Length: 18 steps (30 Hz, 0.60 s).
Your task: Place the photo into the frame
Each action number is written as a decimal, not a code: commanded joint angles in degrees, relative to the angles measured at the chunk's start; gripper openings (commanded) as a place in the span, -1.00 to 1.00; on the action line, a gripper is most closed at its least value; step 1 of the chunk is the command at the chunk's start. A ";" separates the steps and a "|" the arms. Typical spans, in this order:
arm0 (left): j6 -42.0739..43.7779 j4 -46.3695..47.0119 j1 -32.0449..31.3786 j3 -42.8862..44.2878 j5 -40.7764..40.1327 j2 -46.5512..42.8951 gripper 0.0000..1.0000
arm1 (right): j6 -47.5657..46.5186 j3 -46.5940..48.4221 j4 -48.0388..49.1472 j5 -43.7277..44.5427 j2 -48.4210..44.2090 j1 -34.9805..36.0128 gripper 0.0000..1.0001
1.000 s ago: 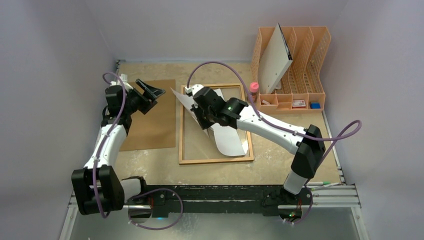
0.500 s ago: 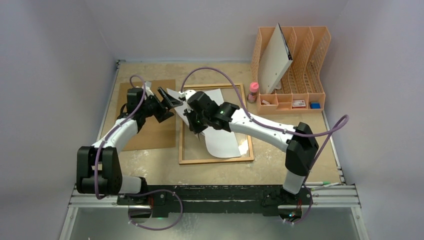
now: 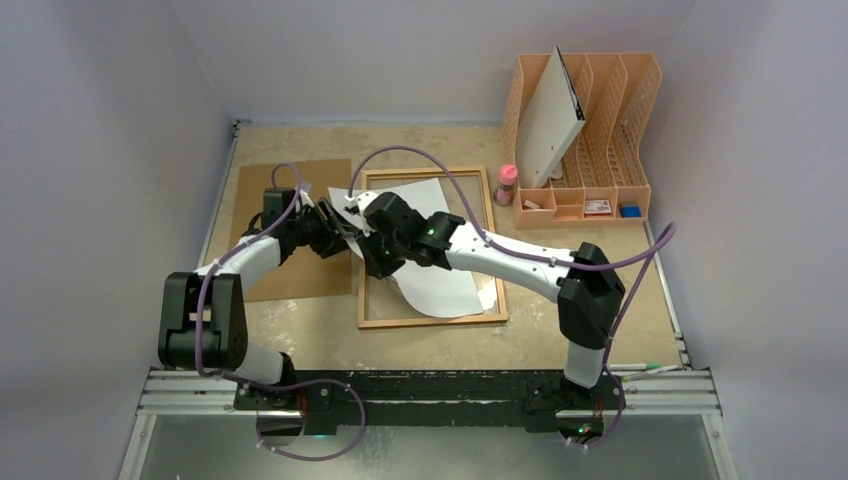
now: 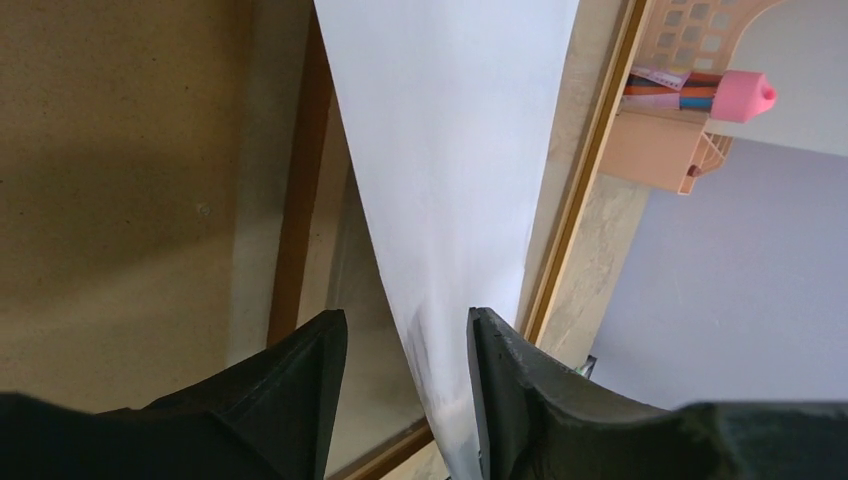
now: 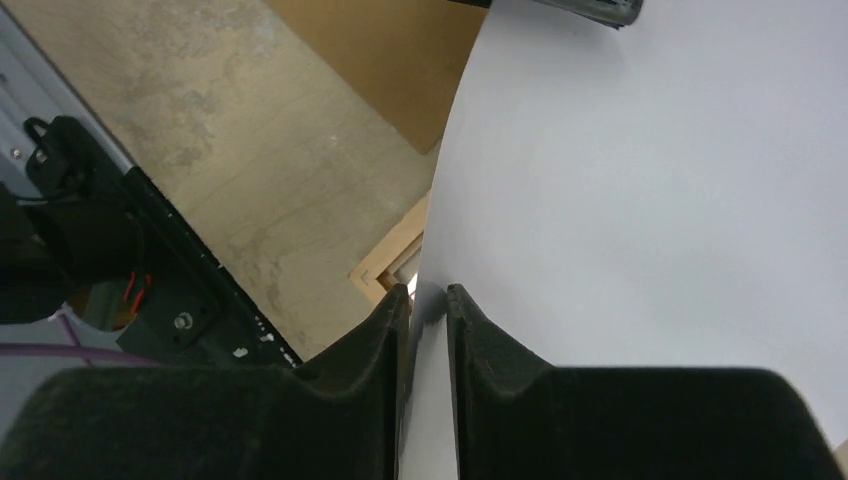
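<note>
A: Photo (image 3: 455, 285) placement?
B: Not seated: it lies skewed, blank side up, across the frame (image 3: 432, 321), left edge lifted. Your right gripper (image 5: 428, 292) has its jaws barely apart around that edge, and I cannot tell whether it grips. Your left gripper (image 4: 405, 315) straddles it, open. Squaring and flattening are left.

Photo (image 3: 450, 285) — white — over frame (image 3: 430, 321).

Two arms are seen, the left arm (image 3: 235, 265) and the right arm (image 3: 520, 260), and two claws, the left claw (image 4: 405, 320) and the right claw (image 5: 428, 292). One photo (image 3: 450, 285) and one frame (image 3: 430, 320) are counted mid-picture, and one backing board (image 3: 320, 180) at the left. At the upper right, one file rack (image 3: 620, 110) is found, with one white binder (image 3: 550, 120) in it and one pink-capped bottle (image 3: 508, 180) beside it, all on one surface (image 3: 300, 330).
</note>
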 commanded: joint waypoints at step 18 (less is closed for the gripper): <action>5.90 5.07 -0.02 7.84 2.44 8.63 -1.00 | 14.18 -24.51 21.20 -11.74 -22.67 -17.89 0.43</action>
